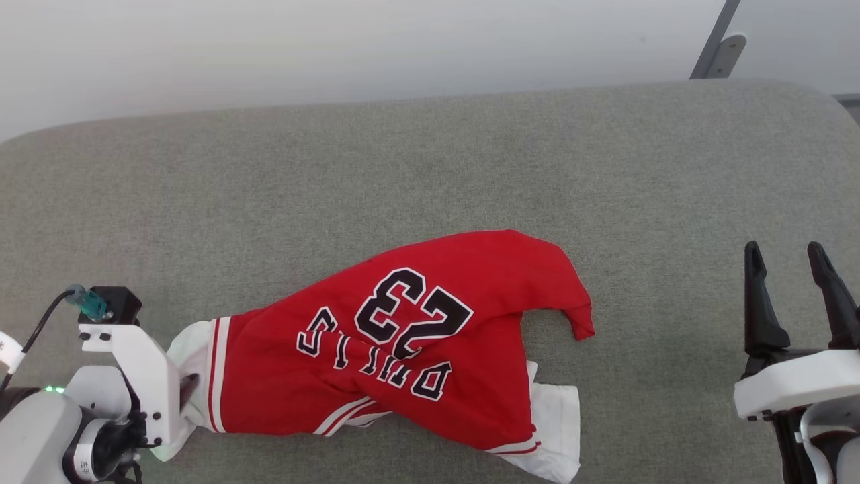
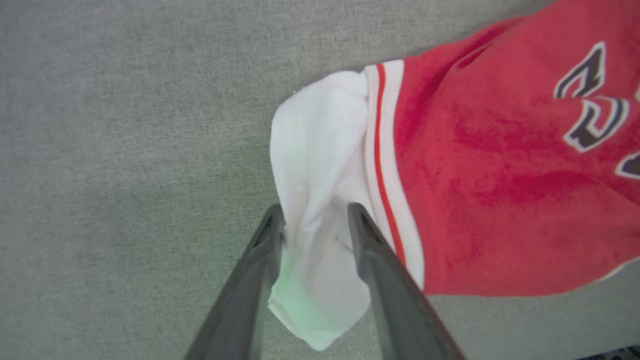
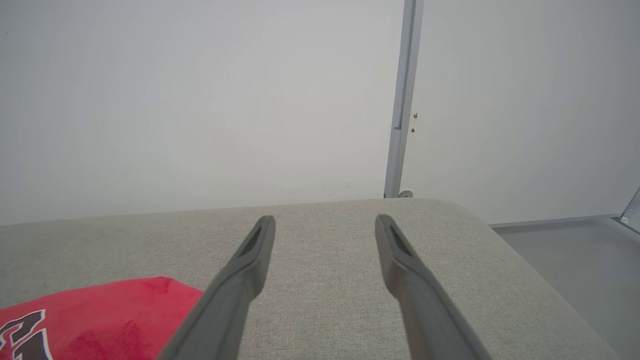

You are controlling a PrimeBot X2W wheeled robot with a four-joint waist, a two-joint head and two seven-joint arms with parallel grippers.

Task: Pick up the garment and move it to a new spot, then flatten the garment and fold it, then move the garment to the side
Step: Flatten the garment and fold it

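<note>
Garment (image 1: pixel 430 349) is lying lengthwise left to right on the near tabletop (image 1: pixel 430 168), its left-end white sleeve (image 2: pixel 320 140) sitting loosely inside the parted left pincer (image 2: pixel 315 210), while the released, empty right pincer (image 1: pixel 784 252) is hovering well apart.

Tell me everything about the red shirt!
The red shirt looks soft, with white sleeves, red-and-white striped trim, and black white-edged "23" and lettering, seen upside down. It lies crumpled, not flat, on the grey fabric surface. One white sleeve sits between the left tool's parted fingers; whether they pinch it is unclear.
</note>
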